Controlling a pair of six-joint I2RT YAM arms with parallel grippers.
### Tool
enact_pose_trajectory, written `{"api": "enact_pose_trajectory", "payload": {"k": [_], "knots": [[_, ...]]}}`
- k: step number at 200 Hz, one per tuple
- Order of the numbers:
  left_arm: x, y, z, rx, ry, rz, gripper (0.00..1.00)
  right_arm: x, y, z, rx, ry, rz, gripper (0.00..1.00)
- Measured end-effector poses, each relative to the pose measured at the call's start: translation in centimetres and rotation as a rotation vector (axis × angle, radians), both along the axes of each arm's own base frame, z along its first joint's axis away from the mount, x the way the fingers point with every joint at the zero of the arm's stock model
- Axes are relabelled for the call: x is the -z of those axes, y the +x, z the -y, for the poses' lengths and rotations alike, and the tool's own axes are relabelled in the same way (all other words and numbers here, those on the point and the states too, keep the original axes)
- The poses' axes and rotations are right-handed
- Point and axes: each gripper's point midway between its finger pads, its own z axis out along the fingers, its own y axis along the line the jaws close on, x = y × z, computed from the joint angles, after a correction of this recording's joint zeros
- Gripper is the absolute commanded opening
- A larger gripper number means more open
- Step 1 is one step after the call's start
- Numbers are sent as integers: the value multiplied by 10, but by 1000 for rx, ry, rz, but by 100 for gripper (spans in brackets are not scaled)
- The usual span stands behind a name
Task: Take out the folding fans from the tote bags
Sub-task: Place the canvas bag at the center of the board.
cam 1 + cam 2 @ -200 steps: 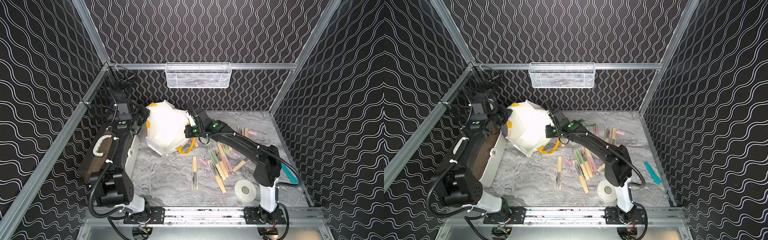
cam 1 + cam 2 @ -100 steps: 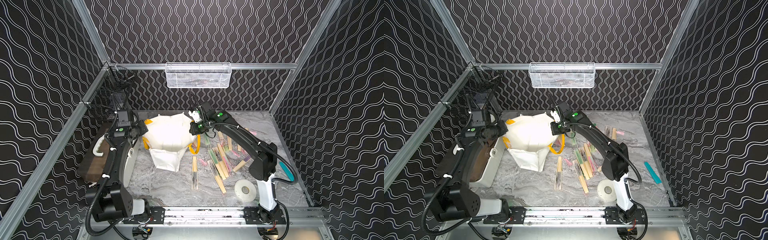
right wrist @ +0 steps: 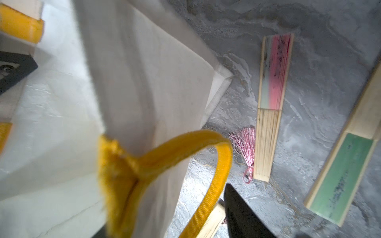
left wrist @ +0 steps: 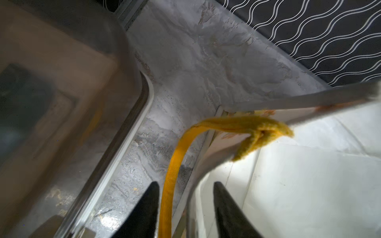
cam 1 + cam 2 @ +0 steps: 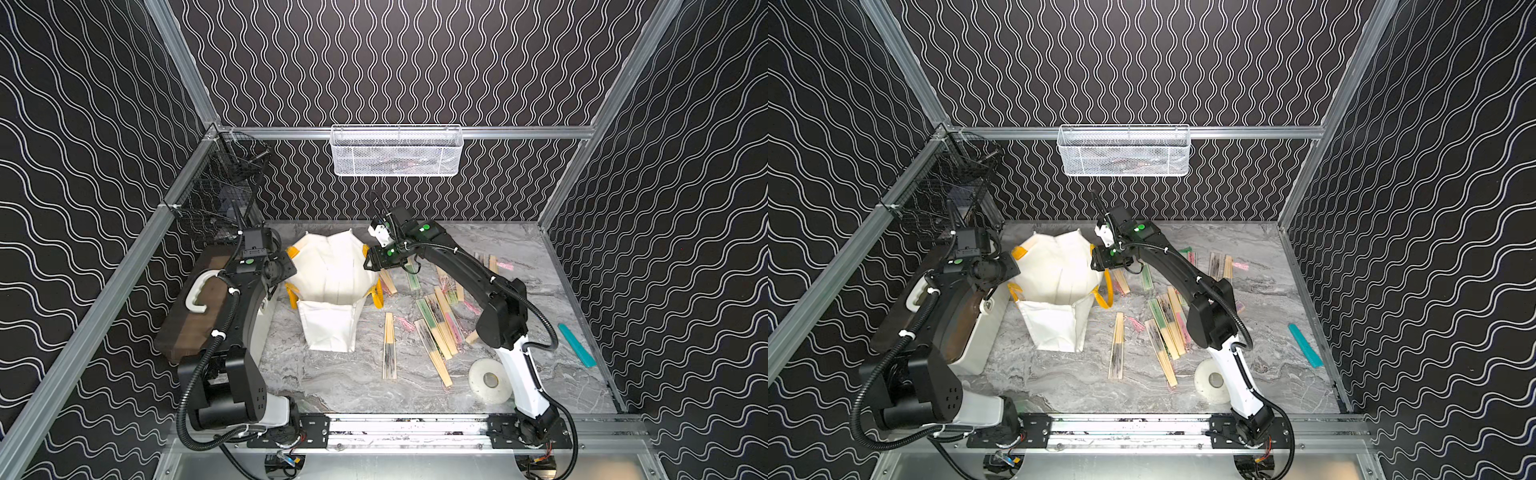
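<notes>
The bag [image 5: 330, 278] looks emptied among fans [image 5: 436, 328] on the tabletop [image 5: 332, 382]; left fingers [image 4: 144, 214] stand apart astride its handle [image 4: 175, 160] (right fingers [image 3: 241, 214]: cannot tell), so next withdraw without snagging.

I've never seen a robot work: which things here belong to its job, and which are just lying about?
Job:
bag
fans

Lying about:
box
white roll
teal bar
white basket
black basket

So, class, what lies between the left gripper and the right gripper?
The white tote bag fills the stretch between left gripper and right gripper; both top views show it.
</notes>
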Motion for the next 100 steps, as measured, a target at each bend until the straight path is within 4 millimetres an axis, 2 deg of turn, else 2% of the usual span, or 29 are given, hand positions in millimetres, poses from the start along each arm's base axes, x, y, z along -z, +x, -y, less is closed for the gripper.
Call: {"api": "enact_pose_trajectory", "payload": {"k": [11,21,25,33,50,73,87,100], "knots": [[-17,3,0,2,8,40,80,-16,-4,5,2,10,25,74],[-37,7,-1,5,17,89,89,-35,-8,10,2,27,53,79],[-44,7,-1,6,20,108,92,-43,-10,12,2,36,64,96],[-61,8,0,13,28,147,99,-57,-15,16,0,52,85,100],[-89,6,2,30,52,207,99,-83,-26,25,-7,83,131,100],[-113,-4,1,36,91,250,99,-112,-42,43,10,108,181,100],[-123,-11,-2,19,117,270,99,-126,-48,64,63,109,228,100],[-130,-17,-7,-9,144,288,99,-135,-50,96,147,89,284,100]]}}
